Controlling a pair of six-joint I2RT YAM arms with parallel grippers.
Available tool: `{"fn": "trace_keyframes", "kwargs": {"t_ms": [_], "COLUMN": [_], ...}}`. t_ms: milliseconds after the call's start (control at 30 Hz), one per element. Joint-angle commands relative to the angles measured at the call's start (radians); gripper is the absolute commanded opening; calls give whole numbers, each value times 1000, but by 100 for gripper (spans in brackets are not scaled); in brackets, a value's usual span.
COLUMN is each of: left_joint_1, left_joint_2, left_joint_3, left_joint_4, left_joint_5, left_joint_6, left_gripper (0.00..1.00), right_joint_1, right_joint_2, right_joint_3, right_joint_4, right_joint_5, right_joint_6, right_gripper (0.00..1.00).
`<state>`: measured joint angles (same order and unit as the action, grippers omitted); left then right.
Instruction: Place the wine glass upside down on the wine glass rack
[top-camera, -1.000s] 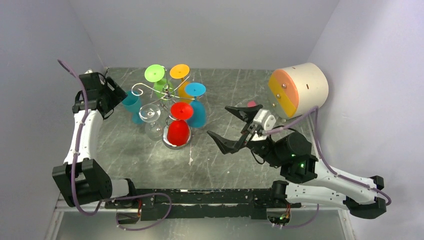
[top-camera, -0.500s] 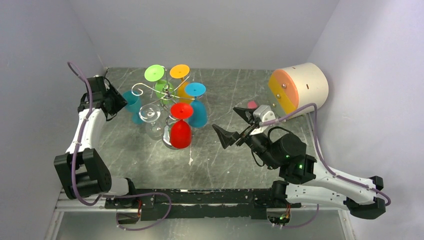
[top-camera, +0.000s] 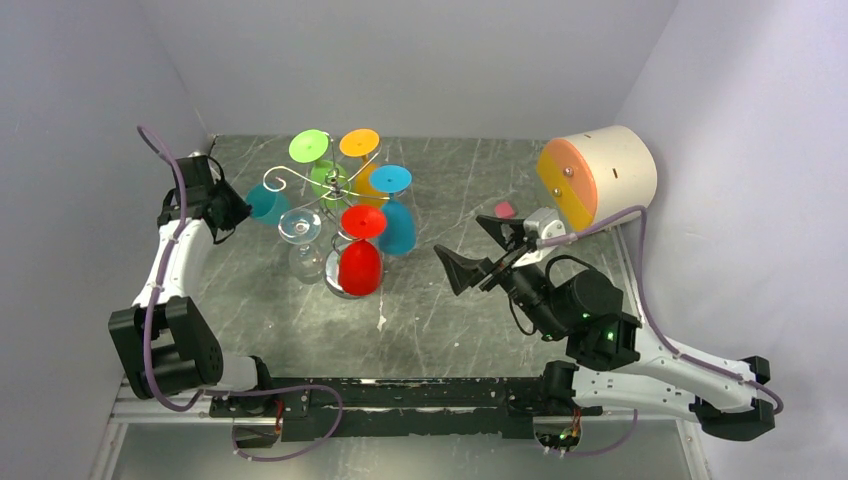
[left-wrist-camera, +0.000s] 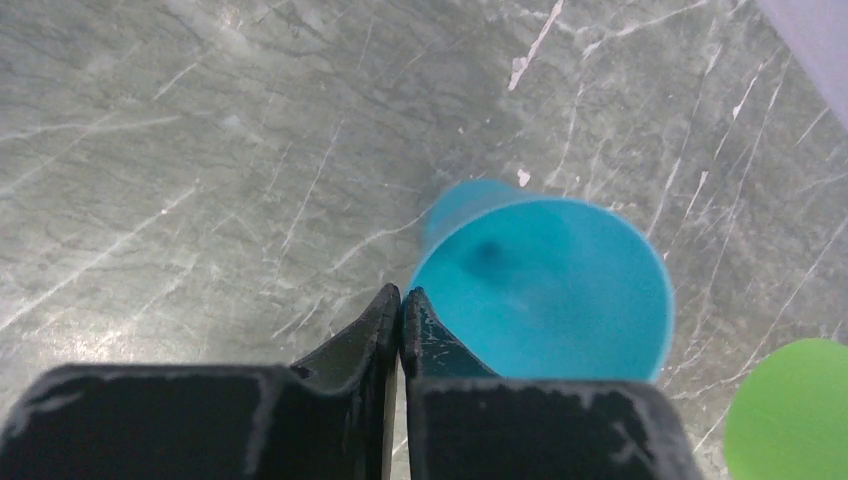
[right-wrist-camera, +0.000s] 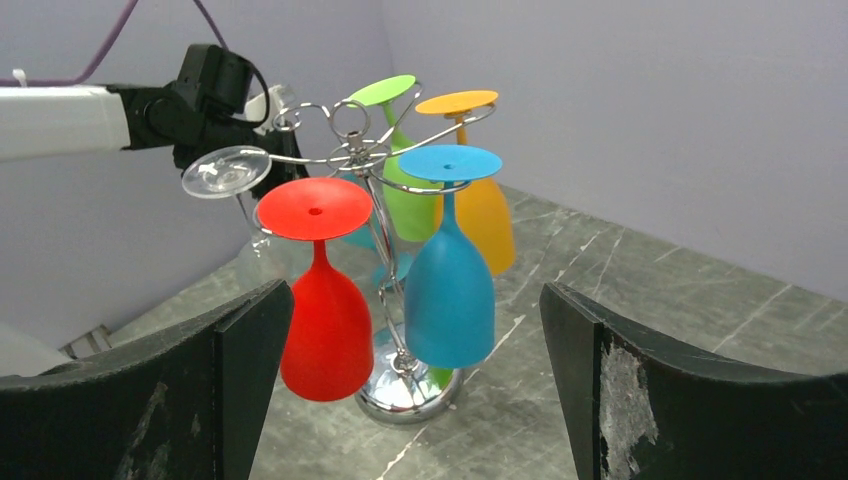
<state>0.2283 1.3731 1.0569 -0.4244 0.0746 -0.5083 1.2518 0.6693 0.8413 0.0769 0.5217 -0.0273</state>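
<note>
Bright, even light from above; shadows were faint.
Glare glinted on the wine glass rack (right-wrist-camera: 408, 395) base at 6 o'clock; the teal wine glass (left-wrist-camera: 545, 285) was blurred at 4 o'clock.

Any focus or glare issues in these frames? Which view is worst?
Left wrist is worst: the teal glass is soft, out of focus, while the table behind is sharp. Right wrist: crisp on the rack, bright reflections on its chrome base; the clear glass nearly vanishes against the wall. Top external: even light, no harsh shadows.
</note>
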Motion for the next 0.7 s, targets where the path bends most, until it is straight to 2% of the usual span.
{"fn": "trace_keyframes", "kwargs": {"t_ms": [0, 267, 533, 667], "left_joint_1": [5, 15, 15, 15], "left_joint_2": [-35, -210, -366, -450], "left_joint_3": [25, 7, 79, 101], "left_joint_4": [-40, -41, -38, 3], "left_joint_5": [-35, -168, -270, -279], "left_joint_6": [39, 3, -48, -76], "left_gripper": [7, 7, 7, 7], "right_joint_1": [4, 4, 3, 3], "right_joint_2": [-17, 20, 69, 94], "right_joint_3": [-2, 37, 118, 132], "right_joint_4": [21, 3, -28, -1], "right_joint_5": [35, -14, -61, -44], "right_joint_6": [28, 73, 89, 72], "right_gripper": [99, 97, 94, 93]}}
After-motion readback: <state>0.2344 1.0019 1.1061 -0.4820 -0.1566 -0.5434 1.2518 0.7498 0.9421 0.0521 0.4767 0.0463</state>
